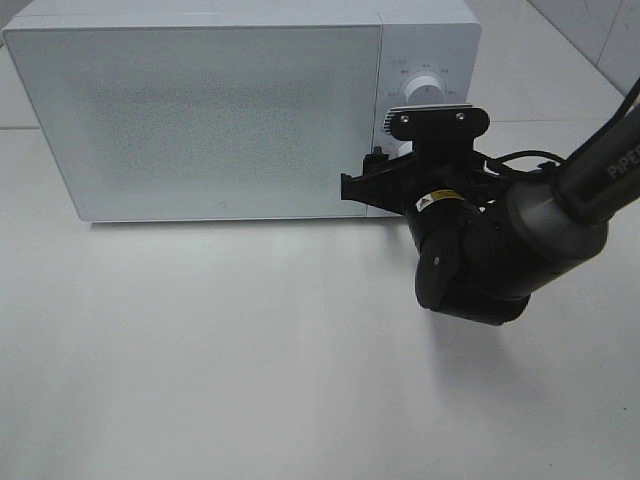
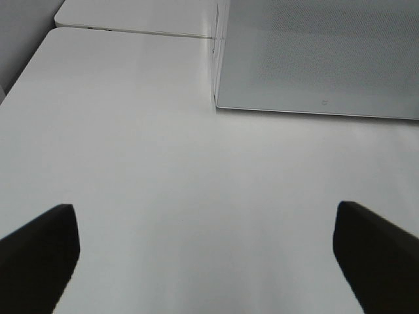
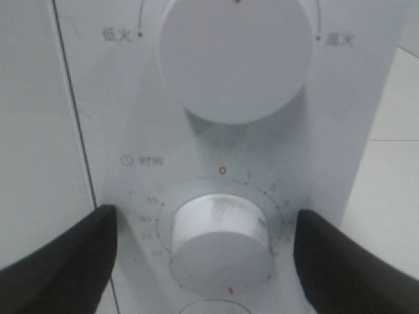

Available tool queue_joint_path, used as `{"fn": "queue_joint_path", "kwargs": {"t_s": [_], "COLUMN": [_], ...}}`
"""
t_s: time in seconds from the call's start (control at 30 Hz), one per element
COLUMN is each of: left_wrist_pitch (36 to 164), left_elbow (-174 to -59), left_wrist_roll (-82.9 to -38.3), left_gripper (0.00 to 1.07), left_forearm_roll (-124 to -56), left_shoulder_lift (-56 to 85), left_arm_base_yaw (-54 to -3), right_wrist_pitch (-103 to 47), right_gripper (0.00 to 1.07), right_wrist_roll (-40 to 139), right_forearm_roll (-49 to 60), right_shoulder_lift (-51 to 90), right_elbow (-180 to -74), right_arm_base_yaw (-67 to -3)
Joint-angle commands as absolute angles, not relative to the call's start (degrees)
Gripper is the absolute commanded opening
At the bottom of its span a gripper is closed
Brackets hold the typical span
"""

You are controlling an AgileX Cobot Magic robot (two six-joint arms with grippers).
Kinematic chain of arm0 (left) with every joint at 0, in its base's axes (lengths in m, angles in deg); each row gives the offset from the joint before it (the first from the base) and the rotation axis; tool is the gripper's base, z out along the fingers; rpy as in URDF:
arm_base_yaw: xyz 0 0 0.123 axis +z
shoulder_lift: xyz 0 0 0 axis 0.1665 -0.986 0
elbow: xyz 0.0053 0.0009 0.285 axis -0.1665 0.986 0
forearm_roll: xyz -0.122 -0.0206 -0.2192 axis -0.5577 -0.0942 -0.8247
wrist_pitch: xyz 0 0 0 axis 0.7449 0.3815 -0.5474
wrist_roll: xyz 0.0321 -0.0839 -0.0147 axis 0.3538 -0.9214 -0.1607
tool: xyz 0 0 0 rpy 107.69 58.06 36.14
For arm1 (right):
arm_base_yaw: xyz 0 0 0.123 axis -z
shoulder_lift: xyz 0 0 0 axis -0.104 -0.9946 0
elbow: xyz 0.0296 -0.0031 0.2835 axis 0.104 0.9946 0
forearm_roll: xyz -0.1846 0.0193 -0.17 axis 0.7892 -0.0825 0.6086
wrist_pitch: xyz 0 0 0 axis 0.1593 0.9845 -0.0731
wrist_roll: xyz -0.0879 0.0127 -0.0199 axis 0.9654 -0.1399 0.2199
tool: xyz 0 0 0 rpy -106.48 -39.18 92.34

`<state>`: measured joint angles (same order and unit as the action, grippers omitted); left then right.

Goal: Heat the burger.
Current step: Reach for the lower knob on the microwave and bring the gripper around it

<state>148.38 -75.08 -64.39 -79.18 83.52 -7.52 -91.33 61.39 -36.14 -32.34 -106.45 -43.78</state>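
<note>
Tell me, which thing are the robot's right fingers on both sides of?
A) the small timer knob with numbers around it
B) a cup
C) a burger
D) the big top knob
A: in the right wrist view the right fingers stand open, one on each side of the small timer knob, with a gap to it on both sides.

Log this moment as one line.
microwave door shut | right end effector open, flanking timer knob | left end effector open above table

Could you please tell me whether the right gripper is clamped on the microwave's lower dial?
No, the right gripper is open, its fingers standing apart on either side of the lower dial without touching it.
</note>
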Motion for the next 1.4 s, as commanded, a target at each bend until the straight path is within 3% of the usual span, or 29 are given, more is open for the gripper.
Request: {"fn": "queue_joint_path", "kwargs": {"t_s": [0.03,0.43,0.53,0.67,0.7,0.8,0.87,1.2,1.4], "left_wrist_pitch": [148.10,148.10,148.10,148.10,148.10,148.10,148.10,148.10,148.10], "left_elbow": [-75.02,-75.02,-75.02,-75.02,-75.02,-75.02,-75.02,-75.02,-75.02], "left_wrist_roll": [-64.39,-64.39,-64.39,-64.39,-64.39,-64.39,-64.39,-64.39,-64.39], "left_gripper": [0.98,0.98,0.98,0.98,0.98,0.98,0.98,0.98,0.98], "left_forearm_roll": [-79.64,-79.64,-79.64,-79.64,-79.64,-79.64,-79.64,-79.64,-79.64], "left_shoulder_lift": [84.79,84.79,84.79,84.79,84.79,84.79,84.79,84.79,84.79], "left_arm_base_yaw": [-7.35,-7.35,-7.35,-7.35,-7.35,-7.35,-7.35,-7.35,-7.35], "right_wrist_pitch": [-90.53,-91.96,-92.07,-93.05,-94.48,-95.51,-98.15,-98.55,-97.86], "right_gripper": [0.73,0.72,0.66,0.51,0.38,0.31,0.02,0.00,0.00], "right_wrist_roll": [61.21,62.65,63.05,63.05,63.05,63.05,63.05,61.90,44.54], "right_forearm_roll": [-34.99,-35.74,-35.79,-35.79,-35.79,-35.79,-35.79,-35.68,-35.56], "right_shoulder_lift": [-32.74,-32.45,-32.39,-32.39,-32.39,-32.39,-32.39,-32.39,-32.39], "right_elbow": [-107.94,-107.83,-107.83,-107.83,-107.83,-107.88,-107.88,-107.88,-107.88], "right_arm_base_yaw": [-43.21,-43.21,-43.21,-43.21,-43.21,-43.21,-43.21,-43.21,-43.21]}}
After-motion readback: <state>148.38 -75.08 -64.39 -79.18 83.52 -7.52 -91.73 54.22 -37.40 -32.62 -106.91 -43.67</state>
